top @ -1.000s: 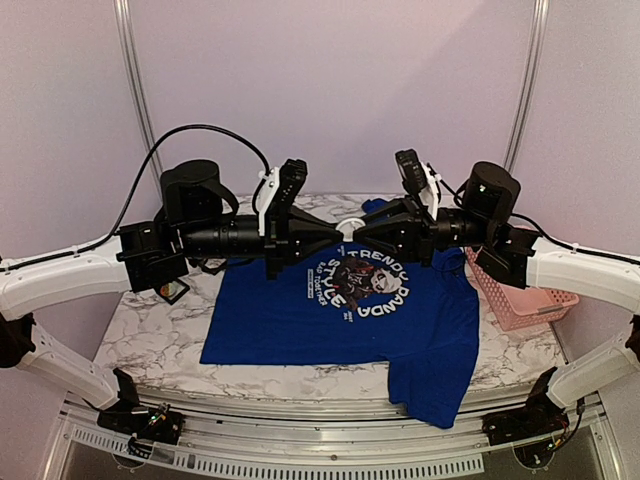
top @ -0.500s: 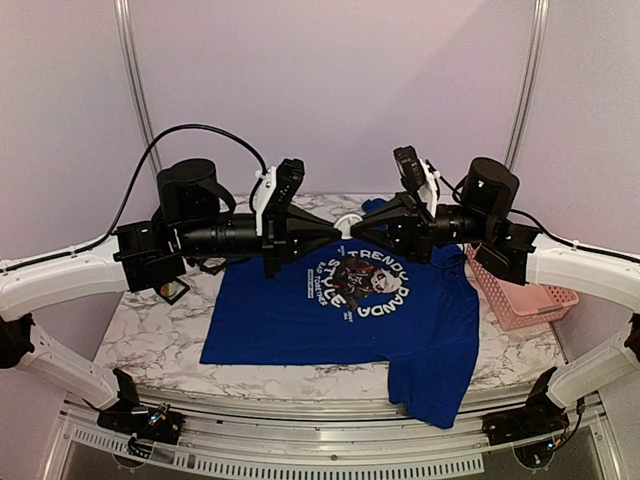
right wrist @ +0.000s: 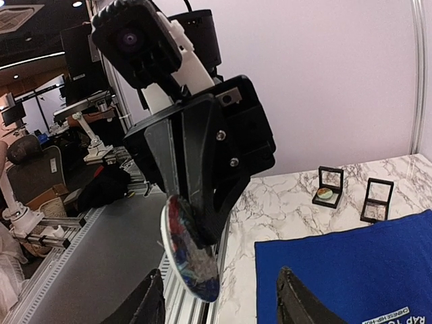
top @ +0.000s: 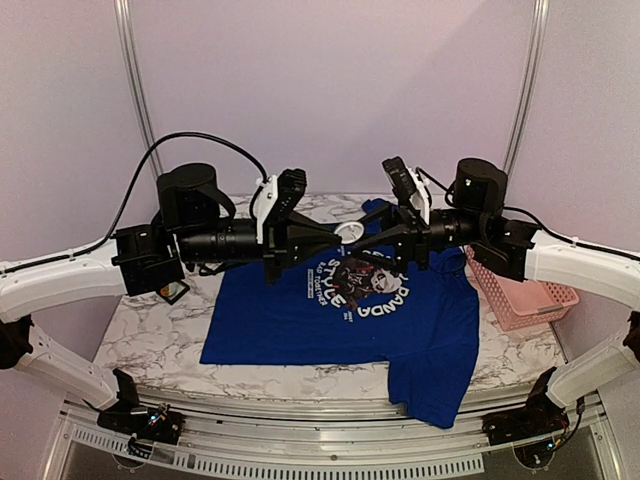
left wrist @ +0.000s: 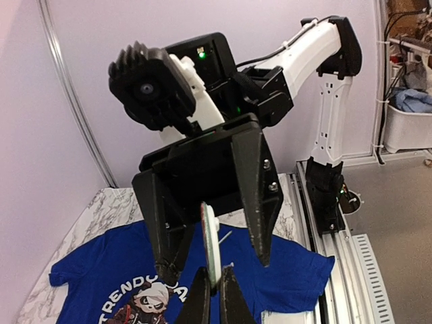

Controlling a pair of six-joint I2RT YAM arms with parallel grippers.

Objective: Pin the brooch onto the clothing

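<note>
The brooch [top: 351,230] is a small round disc with a dark glossy face showing red and blue patches [right wrist: 191,256], and a white back with a pin [left wrist: 210,246]. My left gripper [top: 343,234] is shut on its lower edge [left wrist: 212,275] and holds it in the air above the blue panda T-shirt [top: 300,325]. My right gripper [top: 378,238] faces the left one with its jaws wide open. Its fingers [left wrist: 256,189] stand on either side of the brooch without touching it. In the right wrist view the right gripper [right wrist: 223,297] is open just below the disc.
A pink basket [top: 525,298] stands at the table's right edge beside the shirt's sleeve. Small black square boxes [right wrist: 329,185] [right wrist: 375,199] lie on the marble beyond the shirt's left side, and another one [top: 172,291] lies under the left arm. One of the shirt's sleeves hangs over the front edge [top: 430,400].
The right gripper, earlier closed tip to tip with the left one at the brooch, has turned and spread its jaws. The brooch stays in the left gripper, which has barely moved.
</note>
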